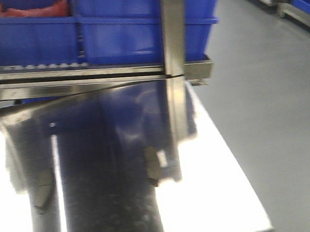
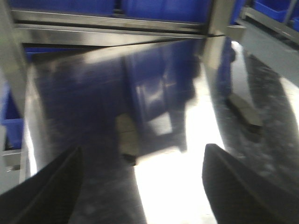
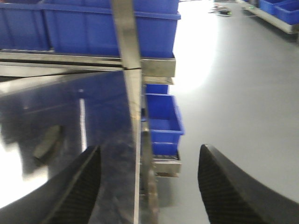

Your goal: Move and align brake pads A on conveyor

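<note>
At the reflective steel desk (image 1: 227, 196) fronting blue crates (image 1: 137, 36), the left end effector (image 2: 142, 148) and right end effector (image 3: 149, 147) gape wide, empty, with one brake pad (image 1: 43, 188) flat toward its left edge and a second brake pad (image 1: 153, 165) mid-desk.

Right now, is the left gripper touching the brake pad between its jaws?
Apart. Left wrist view: left gripper open, bare table visible between each jaw and the brake pad.

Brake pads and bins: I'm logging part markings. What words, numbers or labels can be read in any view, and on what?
None readable. The brake pads, blue bins and steel table show no legible text; all three views are blurred, so any small marking would be lost.
</note>
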### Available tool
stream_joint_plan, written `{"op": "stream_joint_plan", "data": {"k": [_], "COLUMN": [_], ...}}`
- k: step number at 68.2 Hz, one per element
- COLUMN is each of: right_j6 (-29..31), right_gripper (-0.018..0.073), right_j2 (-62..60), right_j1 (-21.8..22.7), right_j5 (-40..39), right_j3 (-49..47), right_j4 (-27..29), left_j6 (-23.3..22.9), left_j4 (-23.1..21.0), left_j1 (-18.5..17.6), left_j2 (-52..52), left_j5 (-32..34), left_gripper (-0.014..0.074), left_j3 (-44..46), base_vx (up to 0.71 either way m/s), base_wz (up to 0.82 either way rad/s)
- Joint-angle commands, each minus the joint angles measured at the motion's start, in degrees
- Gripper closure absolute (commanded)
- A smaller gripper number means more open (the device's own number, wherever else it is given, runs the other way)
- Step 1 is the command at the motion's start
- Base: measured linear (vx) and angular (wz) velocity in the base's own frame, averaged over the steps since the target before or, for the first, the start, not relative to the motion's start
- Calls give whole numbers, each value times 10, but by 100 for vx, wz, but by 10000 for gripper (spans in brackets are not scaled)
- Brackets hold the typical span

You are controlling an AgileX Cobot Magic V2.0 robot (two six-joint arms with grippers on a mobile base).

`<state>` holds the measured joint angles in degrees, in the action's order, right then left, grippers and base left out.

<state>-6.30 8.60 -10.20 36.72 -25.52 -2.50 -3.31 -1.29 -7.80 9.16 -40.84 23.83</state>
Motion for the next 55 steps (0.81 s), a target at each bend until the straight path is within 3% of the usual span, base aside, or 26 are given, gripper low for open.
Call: {"op": "stream_joint_plan", "data": {"k": [1, 23, 55], "right_j6": [4, 4, 4], "right_gripper": [120, 120, 120], "right_j2": [12, 12, 12], "right_j1": [4, 4, 4], "right_j5": [-42, -43, -43], "right_j3": [-15, -15, -15], "right_j4": [-5, -5, -5], "left_j6": [-2, -2, -2], "left_j4": [-3, -3, -3], "left_j1": [0, 0, 0], "left_j2": [7, 7, 7], "left_j5": [38, 38, 38], "left_gripper": [84, 84, 84], "left_j3": [14, 14, 14], "base_vx": [17, 12, 1], "base_wz": [66, 47, 3]}}
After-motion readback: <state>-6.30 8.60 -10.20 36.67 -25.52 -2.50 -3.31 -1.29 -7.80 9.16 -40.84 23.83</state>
